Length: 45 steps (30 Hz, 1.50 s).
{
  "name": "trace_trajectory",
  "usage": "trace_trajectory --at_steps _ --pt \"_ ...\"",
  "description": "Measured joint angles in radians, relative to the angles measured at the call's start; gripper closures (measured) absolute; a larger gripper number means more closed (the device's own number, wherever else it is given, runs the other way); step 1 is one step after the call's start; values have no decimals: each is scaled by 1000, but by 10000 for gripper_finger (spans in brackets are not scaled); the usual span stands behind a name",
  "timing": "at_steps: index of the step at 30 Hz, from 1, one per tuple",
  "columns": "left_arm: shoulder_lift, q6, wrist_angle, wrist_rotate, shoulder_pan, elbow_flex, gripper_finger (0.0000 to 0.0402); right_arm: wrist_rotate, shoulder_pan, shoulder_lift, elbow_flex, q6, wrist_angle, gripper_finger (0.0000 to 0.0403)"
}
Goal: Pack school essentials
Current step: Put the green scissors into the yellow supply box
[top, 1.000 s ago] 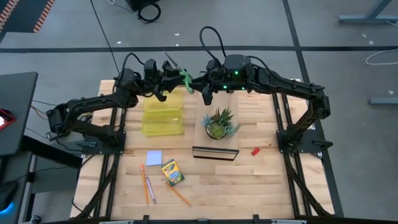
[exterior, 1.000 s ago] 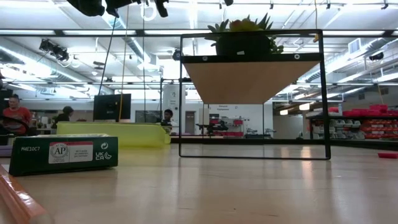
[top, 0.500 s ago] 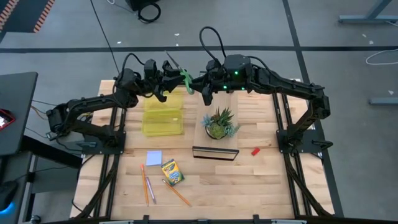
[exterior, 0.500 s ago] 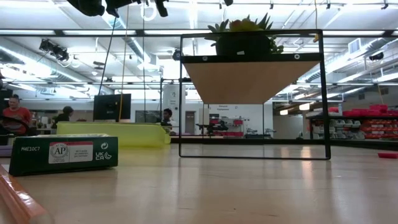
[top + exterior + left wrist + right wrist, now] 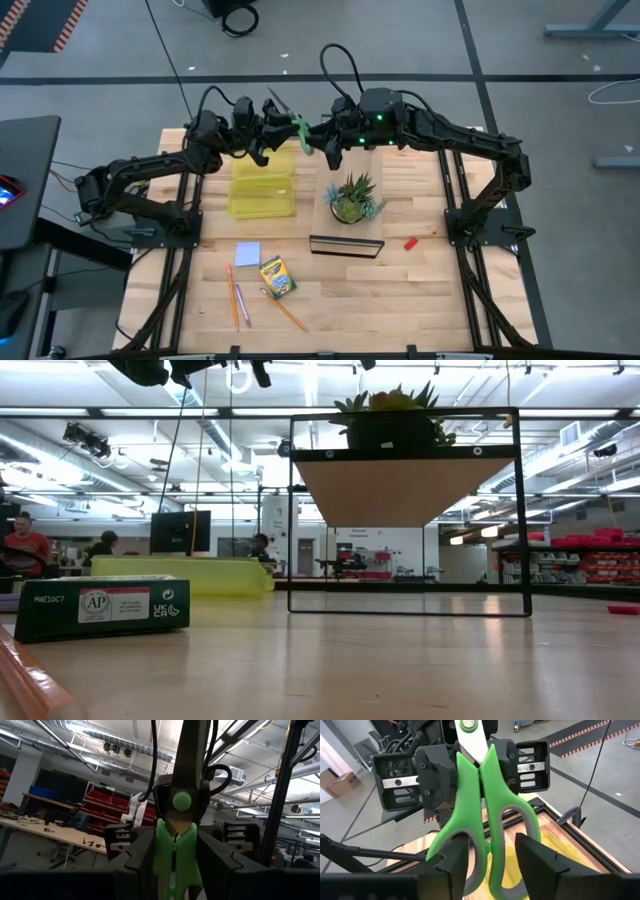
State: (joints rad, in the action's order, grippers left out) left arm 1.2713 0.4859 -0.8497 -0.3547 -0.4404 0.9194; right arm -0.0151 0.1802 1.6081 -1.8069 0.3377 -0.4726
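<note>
While both arms meet above the upper middle of the table, a pair of green-handled scissors hangs between them in mid-air, over the far edge of the yellow case. The left hand is clamped on the scissors near the pivot, its fingers pressed against the green plastic on either side, blades pointing away. The right hand sits at the handle end with its fingers spread apart, one poking through a handle loop and the other just outside the loops, so it has no hold on the scissors. Lower left on the table lie the crayon box, the pale blue pad just above it, and the thin pencils to the left and below. At centre stands the potted plant behind a black frame, with the tiny red block to the right of the frame.
</note>
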Motion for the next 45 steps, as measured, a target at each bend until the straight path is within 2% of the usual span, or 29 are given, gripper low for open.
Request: trace_trajectory --at_steps 5,23,28,35,41,45 --pt "0 -1 8 -3 -2 0 268 -15 1 0 0 3 -19 210" --pt "-9 5 64 -107 -81 -1 272 -27 29 -78 -2 -22 -89 211" --pt "-9 -7 164 -198 -129 -1 265 -11 44 -112 -2 -27 -158 211" --pt "-9 -81 403 -353 -205 -1 272 28 61 -189 -1 -33 -264 211" --pt "-17 -100 551 -436 -251 -1 267 112 60 -252 -1 -47 -317 211" --pt "-68 -198 708 -450 -265 0 273 148 60 -273 -1 -50 -351 211"
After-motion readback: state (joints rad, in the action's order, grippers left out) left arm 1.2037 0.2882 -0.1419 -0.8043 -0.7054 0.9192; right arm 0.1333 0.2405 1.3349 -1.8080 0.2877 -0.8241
